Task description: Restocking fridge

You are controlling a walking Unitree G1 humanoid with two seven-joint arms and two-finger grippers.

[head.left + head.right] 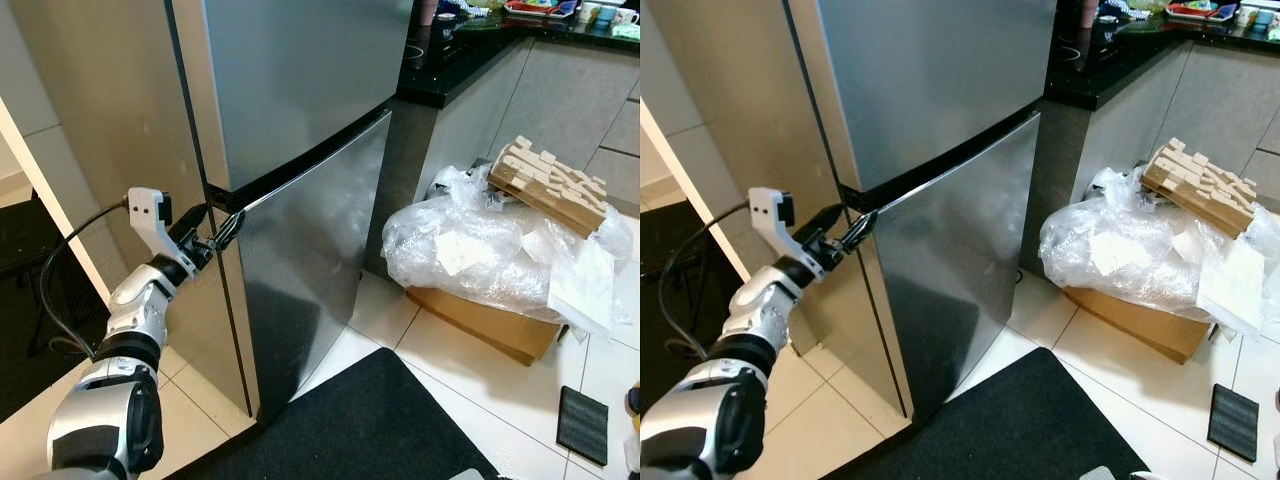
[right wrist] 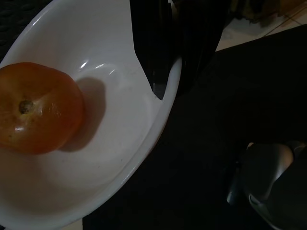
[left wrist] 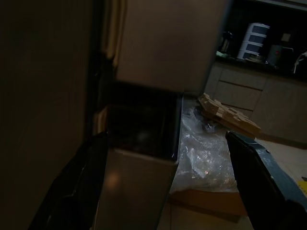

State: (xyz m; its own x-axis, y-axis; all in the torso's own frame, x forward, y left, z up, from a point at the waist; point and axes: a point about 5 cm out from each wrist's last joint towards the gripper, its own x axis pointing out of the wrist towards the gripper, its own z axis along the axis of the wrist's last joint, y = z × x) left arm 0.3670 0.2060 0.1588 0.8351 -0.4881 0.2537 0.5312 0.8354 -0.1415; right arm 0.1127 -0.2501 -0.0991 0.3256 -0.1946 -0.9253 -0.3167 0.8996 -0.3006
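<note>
The left gripper (image 1: 222,228), fingers spread, reached the fridge (image 1: 300,150) door seam; the right gripper (image 2: 165,72) pinched a tomato (image 2: 33,108) bowl (image 2: 120,158).

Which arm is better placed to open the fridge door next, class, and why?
The left. Its end effector is already open at the door edge, by the seam between both doors. The right end effector is shut on a bowl holding a tomato.

A home kitchen: steel fridge (image 1: 300,200), black countertop (image 1: 455,60), tiled floor (image 1: 400,320), grey cabinets (image 1: 570,90).
</note>
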